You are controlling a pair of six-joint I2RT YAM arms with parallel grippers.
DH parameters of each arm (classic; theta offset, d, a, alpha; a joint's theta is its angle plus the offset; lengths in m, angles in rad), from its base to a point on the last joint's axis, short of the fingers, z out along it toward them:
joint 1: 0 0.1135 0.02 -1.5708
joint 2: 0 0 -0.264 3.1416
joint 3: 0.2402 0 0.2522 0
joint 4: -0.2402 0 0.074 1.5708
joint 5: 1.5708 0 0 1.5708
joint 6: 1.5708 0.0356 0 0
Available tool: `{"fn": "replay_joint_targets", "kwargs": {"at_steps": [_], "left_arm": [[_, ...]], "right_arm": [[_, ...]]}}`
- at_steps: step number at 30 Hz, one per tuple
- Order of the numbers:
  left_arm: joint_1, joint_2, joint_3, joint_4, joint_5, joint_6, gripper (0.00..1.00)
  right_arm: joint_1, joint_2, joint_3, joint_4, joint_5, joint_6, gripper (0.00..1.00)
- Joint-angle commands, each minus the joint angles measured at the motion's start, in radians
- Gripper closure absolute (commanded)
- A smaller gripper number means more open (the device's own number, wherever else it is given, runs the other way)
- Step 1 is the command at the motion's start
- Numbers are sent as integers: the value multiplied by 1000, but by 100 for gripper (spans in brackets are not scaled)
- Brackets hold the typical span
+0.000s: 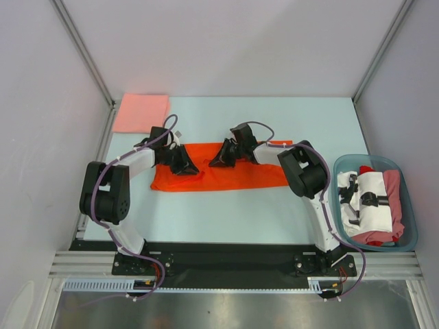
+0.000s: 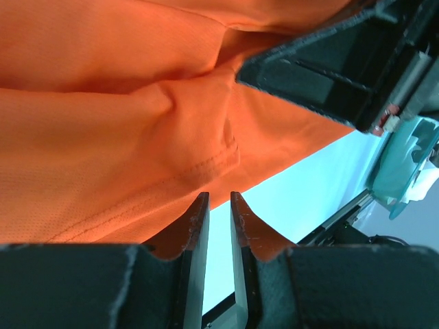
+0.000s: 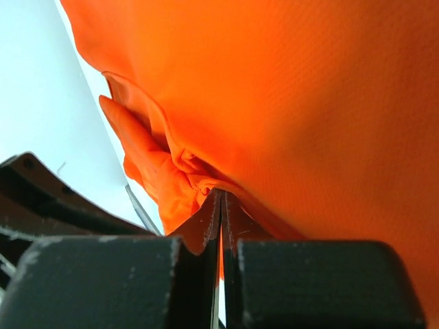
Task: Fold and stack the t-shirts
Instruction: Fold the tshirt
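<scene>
Top external view: nearest the arm bases, off the near right corner of the orange-red t-shirt (image 1: 233, 175), a blue-green tub (image 1: 409, 205) holds a heap made of a white t-shirt (image 1: 374, 199), a red t-shirt (image 1: 367, 169) and a dusty pink t-shirt (image 1: 394, 185). The orange-red t-shirt lies as a long, flat band on the pale table (image 1: 226, 219). Both grippers are low over it. The left gripper (image 1: 184, 164) is over its left part, and the right gripper (image 1: 223, 157) is over its middle.

Left wrist view: the left gripper (image 2: 217, 202) has its jaws a narrow slot apart. Bare table shows through the gap, and the shirt's stitched hem (image 2: 206, 164) lies just beyond the tips.

Right wrist view: the right gripper (image 3: 221, 195) is closed tight, pinching a bunched fold of the orange-red t-shirt (image 3: 309, 103).

Beyond the orange-red t-shirt's far left corner, a salmon-pink t-shirt (image 1: 140, 113) lies folded flat in a neat rectangle.
</scene>
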Motion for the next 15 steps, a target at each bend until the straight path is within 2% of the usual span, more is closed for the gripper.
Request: {"fn": "replay_joint_targets", "kwargs": {"at_steps": [1, 9, 15], "left_arm": [[-19, -3, 3, 7, 29, 38, 77], [-27, 5, 80, -45, -10, 66, 77], [-25, 11, 169, -87, -60, 97, 77]], "right_arm": [[-7, 33, 61, -14, 25, -23, 100], [-10, 58, 59, -52, 11, -56, 100], [-27, -9, 82, -117, -1, -105, 100]]}}
